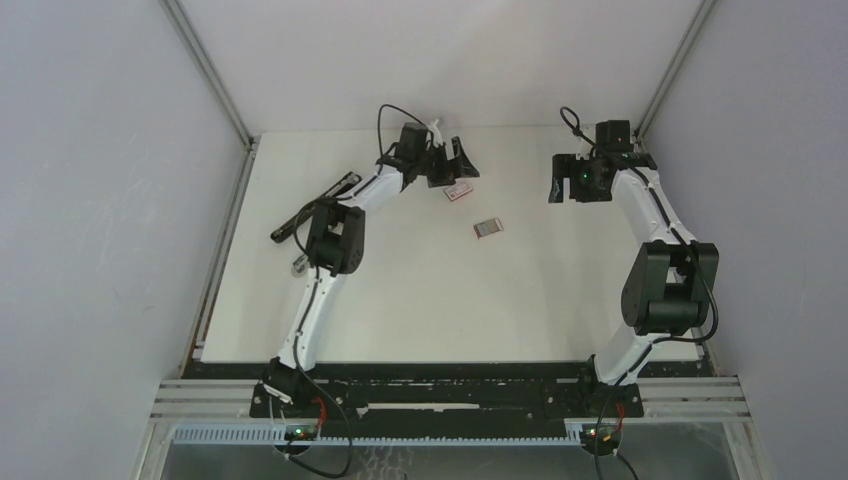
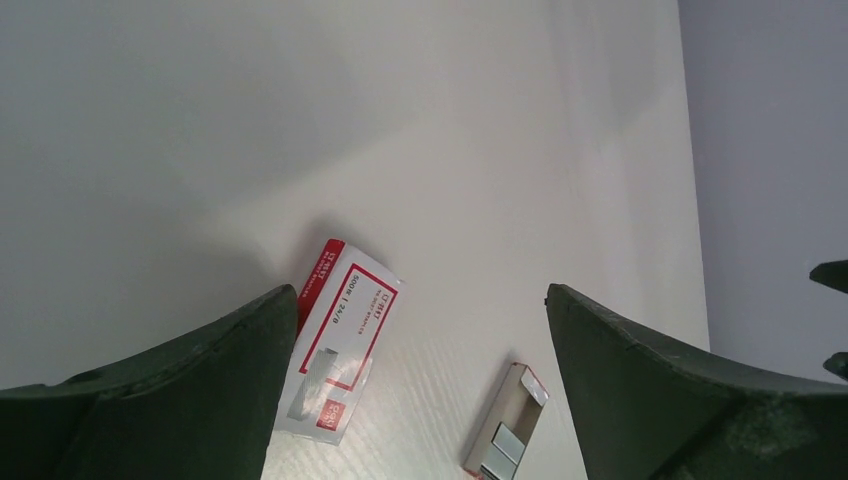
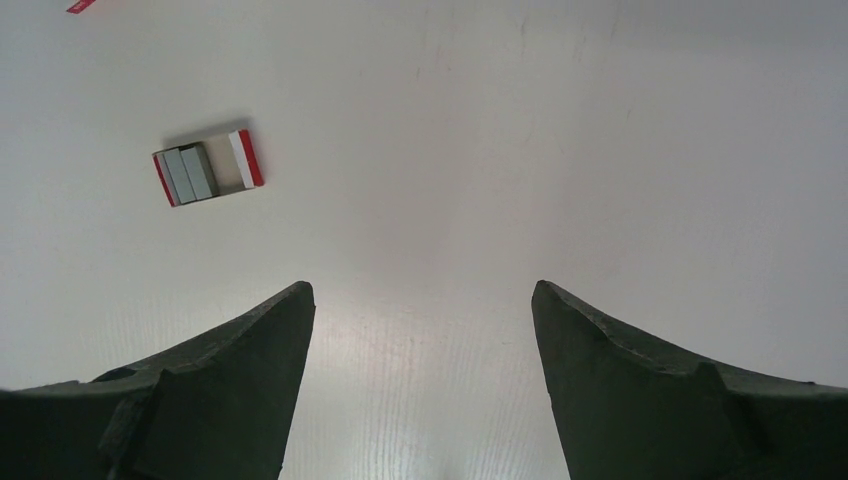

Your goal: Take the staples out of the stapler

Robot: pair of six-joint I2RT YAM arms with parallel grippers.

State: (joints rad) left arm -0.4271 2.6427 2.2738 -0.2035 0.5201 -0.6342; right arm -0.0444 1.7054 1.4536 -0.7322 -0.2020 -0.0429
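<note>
The stapler [image 1: 315, 205] lies swung open as two long dark bars at the table's left edge. The grey end of another long part, mostly hidden under the arm [image 1: 299, 263], lies just near of it beside my left arm's elbow. My left gripper [image 1: 458, 172] [image 2: 420, 295] is open and empty, hovering above a red-and-white staple box sleeve [image 1: 457, 193] [image 2: 340, 340]. My right gripper [image 1: 560, 185] [image 3: 422, 290] is open and empty over bare table at the far right. The stapler and that other part are out of both wrist views.
An open red box tray [image 1: 488, 228] [image 2: 510, 435] [image 3: 207, 172] holding grey staple blocks lies mid-table between the arms. The enclosure walls stand close on the left, the right and the back.
</note>
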